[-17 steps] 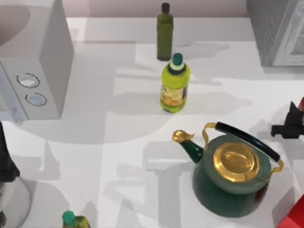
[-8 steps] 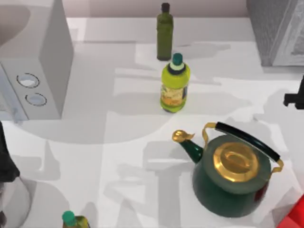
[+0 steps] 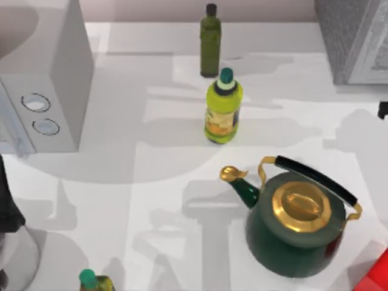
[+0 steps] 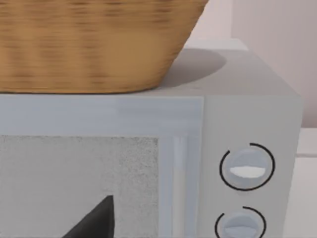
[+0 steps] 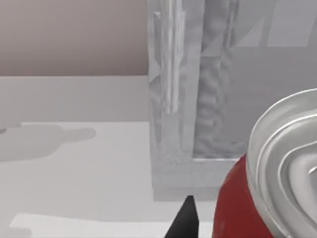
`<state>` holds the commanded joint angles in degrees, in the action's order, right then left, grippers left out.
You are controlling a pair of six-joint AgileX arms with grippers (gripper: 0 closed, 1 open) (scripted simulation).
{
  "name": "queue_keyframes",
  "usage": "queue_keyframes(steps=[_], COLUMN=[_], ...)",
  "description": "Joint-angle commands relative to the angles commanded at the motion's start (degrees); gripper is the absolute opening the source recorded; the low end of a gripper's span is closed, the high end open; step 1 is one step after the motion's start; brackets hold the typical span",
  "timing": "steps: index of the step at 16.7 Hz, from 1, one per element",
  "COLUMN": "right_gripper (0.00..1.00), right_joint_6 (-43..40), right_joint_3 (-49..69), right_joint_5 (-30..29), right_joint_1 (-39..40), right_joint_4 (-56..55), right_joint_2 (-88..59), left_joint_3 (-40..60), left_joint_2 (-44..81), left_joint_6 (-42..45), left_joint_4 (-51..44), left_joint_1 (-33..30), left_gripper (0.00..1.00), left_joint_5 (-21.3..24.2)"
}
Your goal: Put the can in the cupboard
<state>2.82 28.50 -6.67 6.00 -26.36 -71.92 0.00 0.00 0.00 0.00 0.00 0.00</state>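
The can (image 5: 257, 198) was seen close up from the right wrist, its red side and ribbed silver top turned toward the camera, just before the cupboard (image 5: 198, 99) — whose pale framed door edge stood upright behind it; how the can's long axis lay could not be judged, nor whether the right gripper (image 3: 383, 110), at the table's (image 3: 151, 200) right edge below the cupboard, held it. The left gripper (image 4: 94, 223) faced the box (image 4: 198, 163) with two knobs — a basket (image 4: 89, 44) sat on top; its finger spread could not be told.
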Motion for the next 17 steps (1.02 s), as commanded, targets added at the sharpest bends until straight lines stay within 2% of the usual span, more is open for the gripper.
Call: queue_keyframes(steps=[4,7,17], right_gripper=[0.0,0.0,0.0], right_joint_6=[0.1,-0.1,-1.8], right_joint_3=[-0.5,-2.6,-18.6], right_joint_5=[0.1,0.6,4.4], right_joint_1=[-0.1,-0.5,-3.9], right_joint_4=[0.2,2.1,17.1], right_joint_2=[0.5,6.1,48.5], left_joint_3=[0.0,0.0,0.0], left_joint_2=[0.0,0.0,0.0], left_joint_6=[0.0,0.0,0.0], left_joint_4=[0.0,0.0,0.0], left_joint_1=[0.0,0.0,0.0], left_gripper=[1.0,1.0,1.0], left_joint_5=[0.0,0.0,0.0])
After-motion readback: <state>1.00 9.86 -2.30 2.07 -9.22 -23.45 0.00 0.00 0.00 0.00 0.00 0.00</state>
